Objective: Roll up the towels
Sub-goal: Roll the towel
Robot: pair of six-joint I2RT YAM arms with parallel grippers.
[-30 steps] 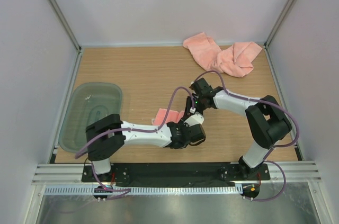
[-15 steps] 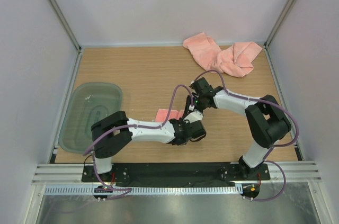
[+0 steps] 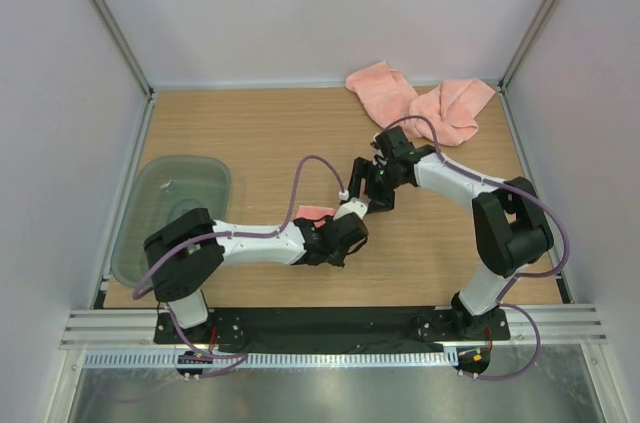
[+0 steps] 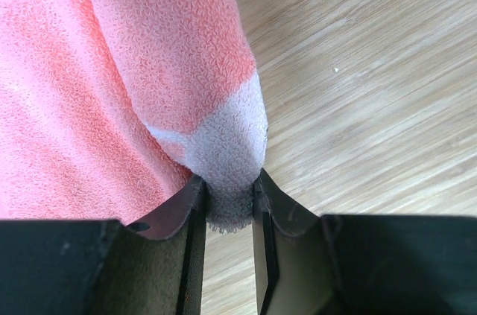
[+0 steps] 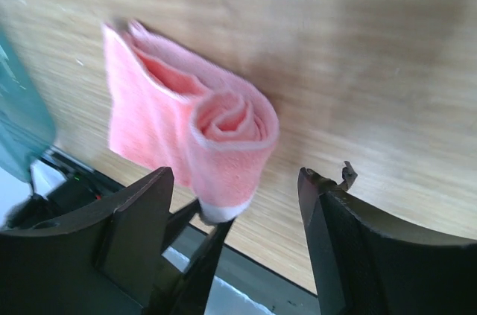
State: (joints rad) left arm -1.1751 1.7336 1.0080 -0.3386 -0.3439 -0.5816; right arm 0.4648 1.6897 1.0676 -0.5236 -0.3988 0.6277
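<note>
The left end effector (image 4: 228, 181) is clamped on the pale end band of the rolled towel (image 4: 179, 54). That band is squeezed between its two fingers (image 4: 190, 211), and a little frayed edge pokes back past the pinch. The rest of the roll reaches forward from the tips and to their left, lying on the wooden bench (image 4: 373, 69).

Just beyond it, the right end effector (image 5: 232, 175) stands with its fingers wide apart, holding nothing. The same rolled towel lies ahead of this gap, closer to the finger on the left of that view and touching neither one. Its spiral end faces the right wrist camera, and a looser flap trails off to the left. In the overhead view the two end effectors are close together near the middle of the bench, with only a small piece of the roll showing beside the left one.

Well to the left of the left end effector, one translucent grey-green tray (image 3: 150, 233) sits on the bench.

Far beyond the right end effector, in the back right corner, two loose towels (image 3: 385, 93) lie crumpled and touching each other. That makes three towels in all: one rolled and two loose.
</note>
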